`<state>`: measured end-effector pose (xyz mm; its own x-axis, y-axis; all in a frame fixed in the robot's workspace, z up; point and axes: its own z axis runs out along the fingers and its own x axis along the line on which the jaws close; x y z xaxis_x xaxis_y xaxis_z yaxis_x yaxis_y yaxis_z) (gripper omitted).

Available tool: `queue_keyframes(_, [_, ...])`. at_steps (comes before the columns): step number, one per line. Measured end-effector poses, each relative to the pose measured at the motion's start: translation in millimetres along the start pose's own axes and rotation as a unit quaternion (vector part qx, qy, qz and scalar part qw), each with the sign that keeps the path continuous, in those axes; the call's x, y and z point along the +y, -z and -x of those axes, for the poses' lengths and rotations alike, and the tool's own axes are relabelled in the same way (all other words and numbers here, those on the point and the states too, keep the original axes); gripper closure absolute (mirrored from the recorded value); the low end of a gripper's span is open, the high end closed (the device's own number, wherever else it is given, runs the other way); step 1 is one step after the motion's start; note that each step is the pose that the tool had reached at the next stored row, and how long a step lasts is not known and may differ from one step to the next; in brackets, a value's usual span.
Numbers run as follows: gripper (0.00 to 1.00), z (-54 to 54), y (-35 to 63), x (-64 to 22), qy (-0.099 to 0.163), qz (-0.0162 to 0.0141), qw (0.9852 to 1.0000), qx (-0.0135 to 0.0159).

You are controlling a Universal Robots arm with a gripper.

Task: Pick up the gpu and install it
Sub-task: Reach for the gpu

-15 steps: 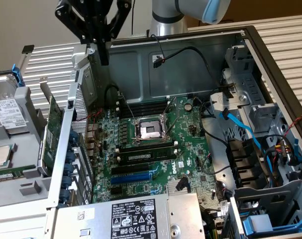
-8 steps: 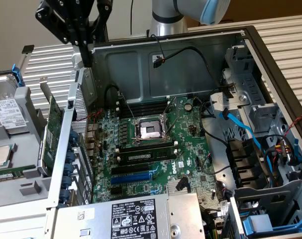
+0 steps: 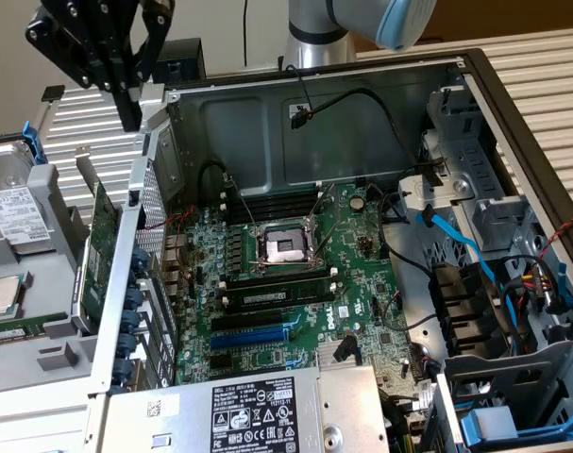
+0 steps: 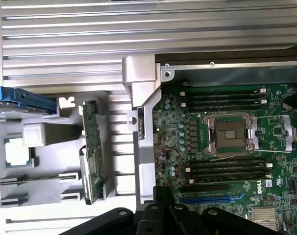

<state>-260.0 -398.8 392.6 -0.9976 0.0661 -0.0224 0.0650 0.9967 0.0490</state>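
Note:
The gpu (image 3: 99, 253) is a thin green card standing on its edge in a grey holder (image 3: 50, 349), outside the open computer case at the exterior view's left. In the wrist view the gpu (image 4: 92, 152) is seen edge-on, upright in the same holder (image 4: 55, 161). My black gripper (image 3: 130, 111) hangs high above the card, shut, with nothing between its fingers. Its dark body and fingers (image 4: 162, 203) appear above the case's side wall. The gripper touches neither the card nor the case.
The green motherboard (image 3: 295, 274) lies in the case with an open CPU socket (image 3: 284, 248), memory sticks and a blue slot (image 3: 253, 335). A perforated metal case wall (image 3: 135, 274) separates gpu and board. A loose CPU (image 3: 1, 297) and a drive (image 3: 17, 217) sit in the holder. Cables and blue-tabbed brackets crowd the exterior view's right.

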Motion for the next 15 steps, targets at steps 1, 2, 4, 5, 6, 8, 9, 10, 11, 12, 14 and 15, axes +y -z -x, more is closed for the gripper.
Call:
queue_keyframes(1, [0.89, -4.1, 0.1, -0.3, 0.001, 0.0000, 1.0000, 0.0001])
queue_keyframes(2, [0.89, -8.2, 0.2, -0.5, 0.001, 0.0000, 1.0000, 0.0001])
queue_keyframes(4, [0.89, -17.2, 0.4, -1.2, 0.002, 0.0000, 1.0000, 0.0001])
queue_keyframes(5, [0.89, -21.6, 0.5, -1.4, 0.002, 0.0000, 1.0000, 0.0001])
queue_keyframes(6, [0.89, -26.2, 0.7, -1.7, 0.002, 0.0000, 1.0000, 0.0001])
queue_keyframes(8, [0.89, -35.3, 0.8, -2.3, 0.002, 0.0001, 1.0000, 0.0001])
queue_keyframes(9, [0.89, -39.7, 0.9, -2.6, 0.002, 0.0002, 1.0000, 0.0001])
queue_keyframes(10, [0.89, -44.3, 1.0, -2.9, 0.002, 0.0003, 1.0000, 0.0001])
queue_keyframes(11, [0.89, -48.8, 1.0, -3.2, 0.002, 0.0004, 1.0000, 0.0001])
queue_keyframes(12, [0.89, -53.4, 0.9, -3.5, 0.002, 0.0004, 1.0000, 0.0002])
queue_keyframes(14, [0.89, -62.7, 0.2, -4.2, 0.002, 0.0005, 1.0000, 0.0001])
queue_keyframes(15, [0.89, -67.2, -0.1, -4.5, 0.002, 0.0006, 1.0000, 0.0001])
